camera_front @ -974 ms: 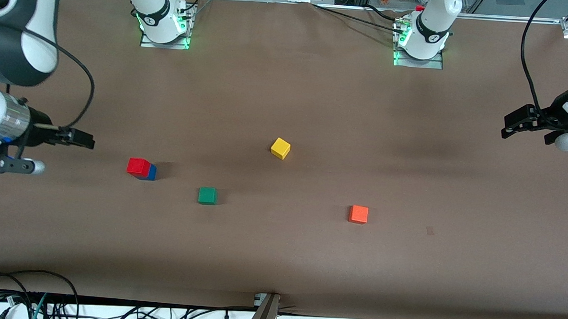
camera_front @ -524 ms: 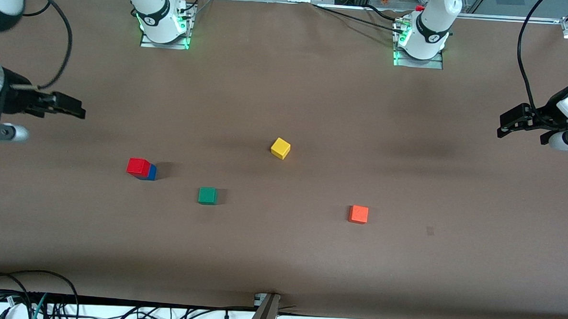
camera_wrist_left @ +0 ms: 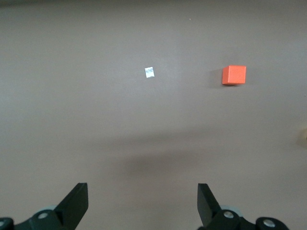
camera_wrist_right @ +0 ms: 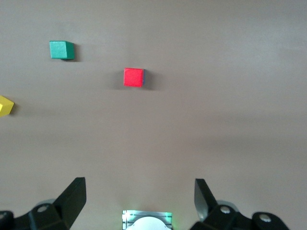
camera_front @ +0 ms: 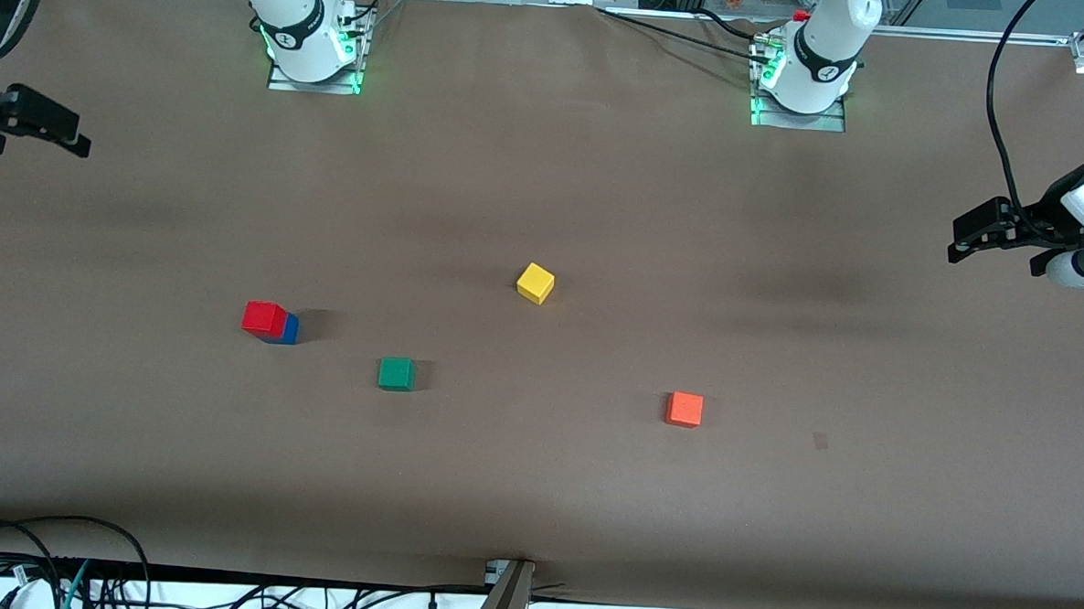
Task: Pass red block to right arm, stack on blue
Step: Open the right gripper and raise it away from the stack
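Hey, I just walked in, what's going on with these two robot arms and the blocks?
Nothing is being handled right now. The red block sits on the blue block, so the stack looks done. The right end effector is open and empty over the right arm's end of the table; the left end effector, also open and empty, waits over the left arm's end. Green, yellow and orange cubes lie loose.

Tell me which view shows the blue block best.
The front view: the blue block shows a side face under the red block. The right wrist view looks down on the stack, so red covers all but a thin blue edge. The left wrist view does not show it.
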Controlling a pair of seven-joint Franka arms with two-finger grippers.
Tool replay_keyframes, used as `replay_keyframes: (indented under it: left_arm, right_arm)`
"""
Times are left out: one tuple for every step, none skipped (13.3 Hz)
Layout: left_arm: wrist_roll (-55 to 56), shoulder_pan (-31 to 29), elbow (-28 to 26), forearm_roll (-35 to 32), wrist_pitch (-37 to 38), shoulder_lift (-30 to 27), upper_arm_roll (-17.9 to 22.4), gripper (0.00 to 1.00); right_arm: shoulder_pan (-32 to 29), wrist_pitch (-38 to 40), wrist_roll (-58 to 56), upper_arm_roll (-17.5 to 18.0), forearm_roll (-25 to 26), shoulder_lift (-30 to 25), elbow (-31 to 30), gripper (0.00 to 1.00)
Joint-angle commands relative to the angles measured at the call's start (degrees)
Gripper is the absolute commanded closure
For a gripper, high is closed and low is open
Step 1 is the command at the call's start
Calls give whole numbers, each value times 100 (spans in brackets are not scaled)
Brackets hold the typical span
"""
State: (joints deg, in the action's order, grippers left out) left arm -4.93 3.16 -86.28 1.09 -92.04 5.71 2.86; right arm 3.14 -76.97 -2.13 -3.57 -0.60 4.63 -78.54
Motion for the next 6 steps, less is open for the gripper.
replay_keyframes:
  left_arm:
    - [1,9,146,-118,107,53,-14,0]
    - [1,9,146,-118,107,53,-14,0]
    - [1,9,146,-118,107,53,-14,0]
    - [1,9,138,-109,107,53,-14,0]
    - [1,0,138,-109,107,53,-14,0]
    - [1,0,138,-109,107,53,-14,0]
  right_arm:
    - [-69,-2,-15,129,130,-94,-232,0]
    - [-51,42,-15,129,122,2,-171,0]
    - [-42,59,-33,129,139,98,-127,0]
    - [-24,60,-24,129,139,117,-83,0]
    - [-42,60,-24,129,131,117,-74,0]
    - [-51,33,-41,129,104,117,-74,0]
